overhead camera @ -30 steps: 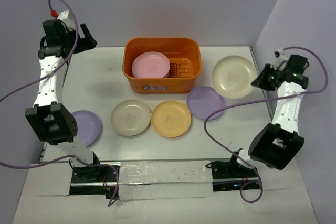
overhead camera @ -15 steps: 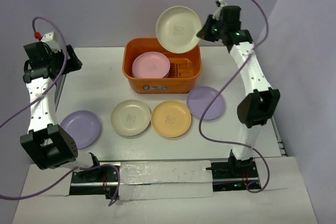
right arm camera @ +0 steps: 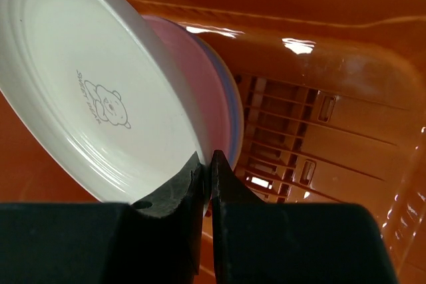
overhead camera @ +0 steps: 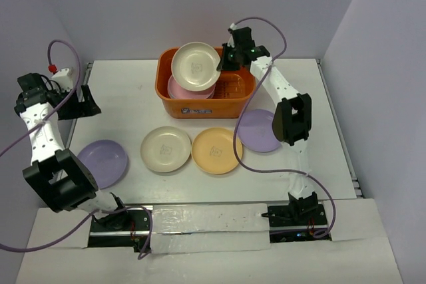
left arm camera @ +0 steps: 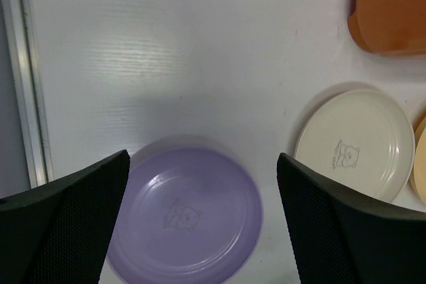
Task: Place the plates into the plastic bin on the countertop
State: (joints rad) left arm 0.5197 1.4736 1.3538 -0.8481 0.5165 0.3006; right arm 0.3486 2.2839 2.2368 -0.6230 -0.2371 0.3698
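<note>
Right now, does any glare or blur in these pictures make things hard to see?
Right wrist view: white glare patches on the glossy wall of the plastic bin, and the jaws pinching the cream plate are near-black. Left wrist view: a soft sheen on the countertop, jaws slightly blurred. Top view: even light, faint shadows.

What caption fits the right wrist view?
Right gripper grips cream plate by its rim, tilted over pink plate in orange bin.
</note>
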